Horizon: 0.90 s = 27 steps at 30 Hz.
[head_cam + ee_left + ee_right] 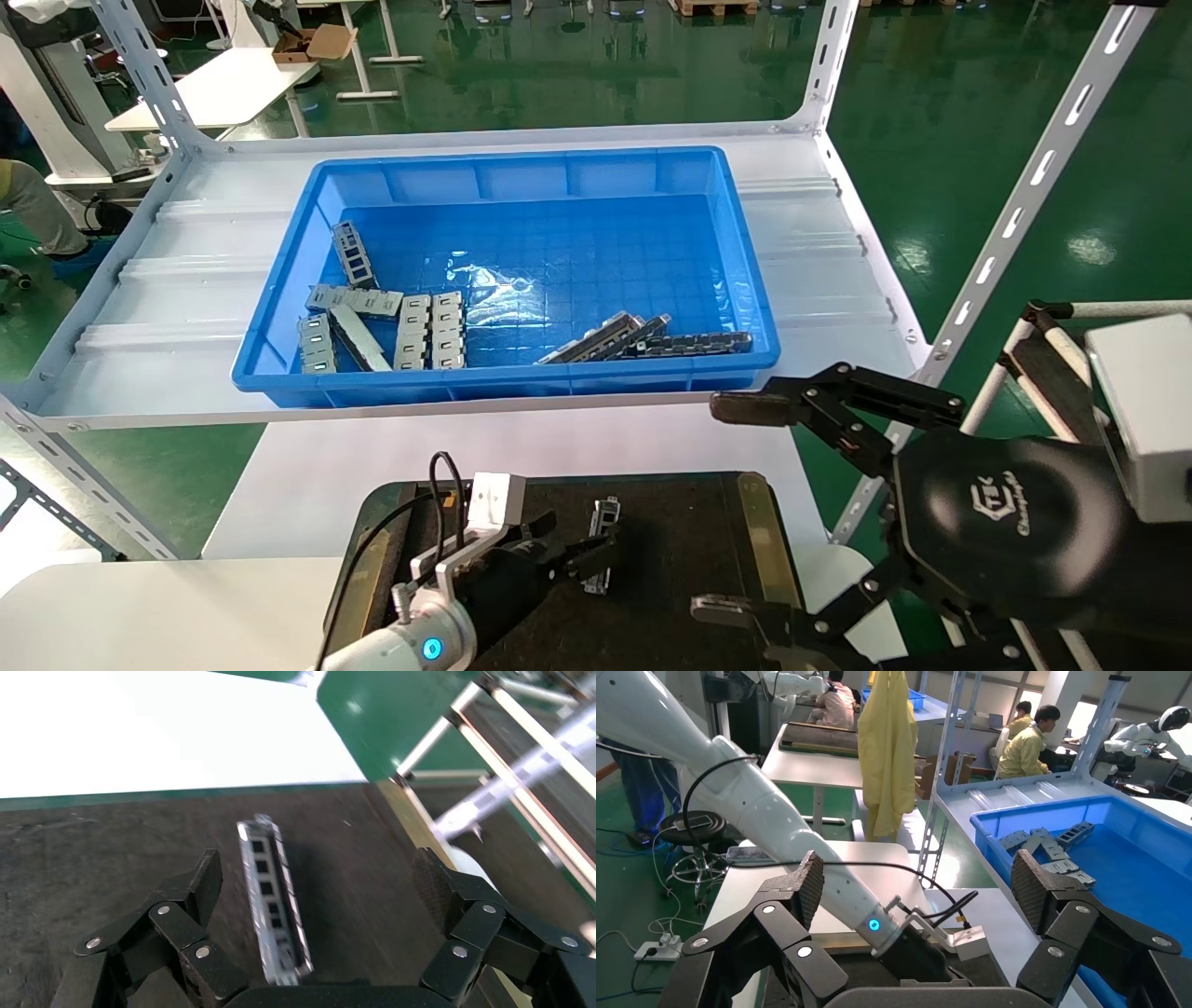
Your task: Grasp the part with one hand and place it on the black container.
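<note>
**Mia:** Part (601,545), where is it? Start with the head view.

**Ben:** It lies flat on the black container (689,531), near the robot. Its long way runs from near to far. The left gripper (596,557) is right by its near end. The right gripper (731,508) hangs wide open off to the right, a bit apart.

**Mia:** And the left wrist view?

**Ben:** The part (273,903) sits between the two spread fingers (200,881). They do not touch it, so the hand is open.

**Mia:** The right wrist view?

**Ben:** No part there. Its own fingers (807,878) are open, with nothing in them. The blue bin (1116,846) is close by.

**Mia:** So the left arm is nearer.
</note>
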{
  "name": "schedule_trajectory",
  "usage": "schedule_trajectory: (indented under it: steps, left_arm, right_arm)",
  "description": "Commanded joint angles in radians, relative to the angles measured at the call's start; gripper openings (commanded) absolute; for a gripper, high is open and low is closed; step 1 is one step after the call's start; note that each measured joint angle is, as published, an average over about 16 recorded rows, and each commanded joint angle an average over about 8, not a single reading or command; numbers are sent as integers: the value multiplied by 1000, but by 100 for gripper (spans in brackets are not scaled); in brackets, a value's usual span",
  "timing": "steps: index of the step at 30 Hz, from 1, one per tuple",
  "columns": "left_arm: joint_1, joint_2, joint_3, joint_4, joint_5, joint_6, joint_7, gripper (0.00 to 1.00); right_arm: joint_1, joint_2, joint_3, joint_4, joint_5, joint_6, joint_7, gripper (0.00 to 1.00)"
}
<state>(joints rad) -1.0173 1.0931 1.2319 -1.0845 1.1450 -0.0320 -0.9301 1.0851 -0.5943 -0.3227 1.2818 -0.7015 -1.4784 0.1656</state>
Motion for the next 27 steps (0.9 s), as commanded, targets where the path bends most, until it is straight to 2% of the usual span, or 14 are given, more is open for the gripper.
schedule_trajectory:
  steps: [1,7,13,27]
  left_arm:
    - [-2,-39,-9,-47,16,42,-1,100]
    - [1,-136,-57,-132,20,174,46,100]
    - [2,-211,-111,-184,10,291,137,100]
    - [22,-322,-238,-247,-65,549,458,100]
  right_arm:
    - [0,0,0,0,0,0,0,100]
    - [0,0,0,0,0,0,0,100]
    - [0,0,0,0,0,0,0,100]
    - [0,0,-1,0,1,0,0,100]
